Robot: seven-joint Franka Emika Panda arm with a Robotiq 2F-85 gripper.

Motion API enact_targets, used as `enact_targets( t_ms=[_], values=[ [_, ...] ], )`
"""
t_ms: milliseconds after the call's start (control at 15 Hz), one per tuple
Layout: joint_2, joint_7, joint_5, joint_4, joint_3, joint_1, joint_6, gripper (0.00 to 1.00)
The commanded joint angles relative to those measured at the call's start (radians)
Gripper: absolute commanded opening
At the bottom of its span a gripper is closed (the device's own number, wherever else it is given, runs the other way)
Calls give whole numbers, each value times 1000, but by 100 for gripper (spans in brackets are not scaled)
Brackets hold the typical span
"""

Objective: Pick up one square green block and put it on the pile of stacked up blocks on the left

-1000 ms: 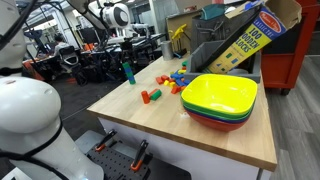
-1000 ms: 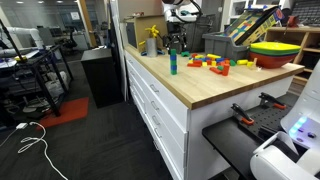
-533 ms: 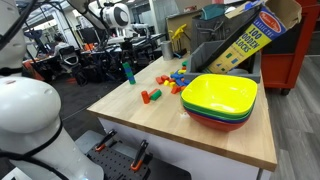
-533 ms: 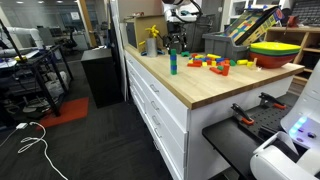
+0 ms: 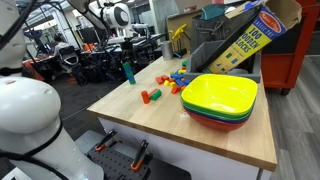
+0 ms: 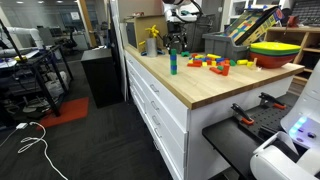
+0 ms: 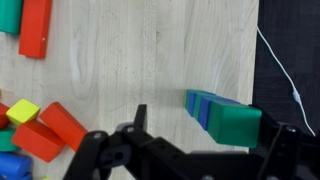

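Green block is topping the blue tower near the table edge; the gripper is hovering above, fingers spread, empty.

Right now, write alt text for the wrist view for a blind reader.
Seen from above, the open pincer straddles the pile of stacked up blocks, green on top with blue beneath, near the edge of the wooden table. Loose red blocks and a yellow block lie to the left.
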Motion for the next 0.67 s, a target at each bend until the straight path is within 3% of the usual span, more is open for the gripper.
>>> enact_targets(
  t_ms=[0, 600],
  values=[
    [-36, -35, 12, -29, 2, -14, -21, 100],
    [-58, -77, 80, -17, 33, -13, -23, 100]
  ],
)
